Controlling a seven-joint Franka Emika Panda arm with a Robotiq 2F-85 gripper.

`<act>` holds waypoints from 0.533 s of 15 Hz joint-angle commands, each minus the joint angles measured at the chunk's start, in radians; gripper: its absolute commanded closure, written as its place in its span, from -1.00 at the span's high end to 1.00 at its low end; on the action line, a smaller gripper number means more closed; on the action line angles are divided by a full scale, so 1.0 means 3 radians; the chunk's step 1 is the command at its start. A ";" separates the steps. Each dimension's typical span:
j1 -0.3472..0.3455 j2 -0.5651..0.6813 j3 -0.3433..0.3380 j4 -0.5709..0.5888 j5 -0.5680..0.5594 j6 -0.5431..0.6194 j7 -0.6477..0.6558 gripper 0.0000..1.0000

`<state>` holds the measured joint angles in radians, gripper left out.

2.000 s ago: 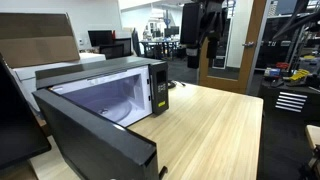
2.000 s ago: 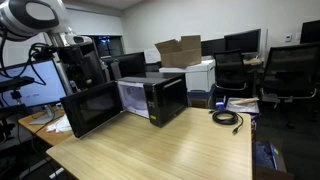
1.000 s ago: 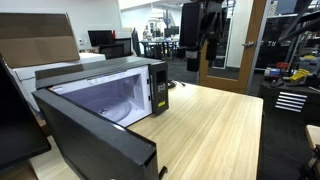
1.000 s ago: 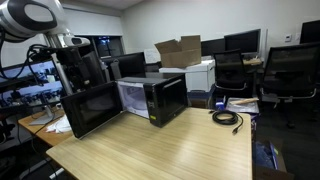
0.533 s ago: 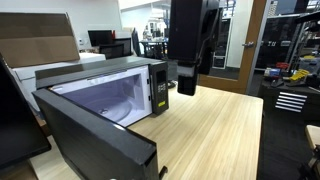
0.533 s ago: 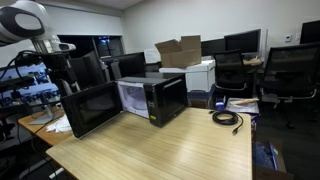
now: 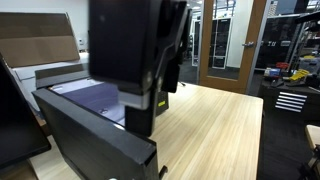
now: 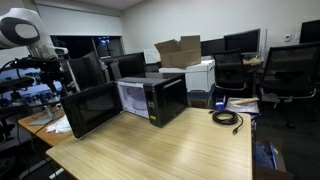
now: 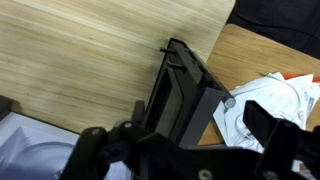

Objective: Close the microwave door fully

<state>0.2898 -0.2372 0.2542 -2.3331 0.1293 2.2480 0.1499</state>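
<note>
Over the microwave door (image 9: pixel 186 82) edge, pincer (image 9: pixel 178 138) hangs spread.

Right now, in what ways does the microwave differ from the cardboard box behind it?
The microwave is dark grey-black; the cardboard box is brown. The microwave stands on the wooden table; the cardboard box sits higher, above a white unit behind. Both are open: the microwave door swung out, the box flaps up.

readable text: none | microwave (image 8: pixel 168 98) buttons: marks too small to make out | cardboard box (image 8: pixel 180 50): no legible print | papers (image 9: pixel 268 95) in wrist view: blurred, nothing legible
</note>
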 commanded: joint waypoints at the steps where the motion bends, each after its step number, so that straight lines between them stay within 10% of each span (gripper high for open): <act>1: 0.0080 0.0205 0.0060 0.0152 0.0127 0.0121 -0.0259 1.00; 8: 0.0202 0.0506 0.0173 0.0364 0.0179 0.0293 -0.0602 1.00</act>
<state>0.3428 -0.1268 0.2941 -2.2477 0.1512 2.3017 0.0288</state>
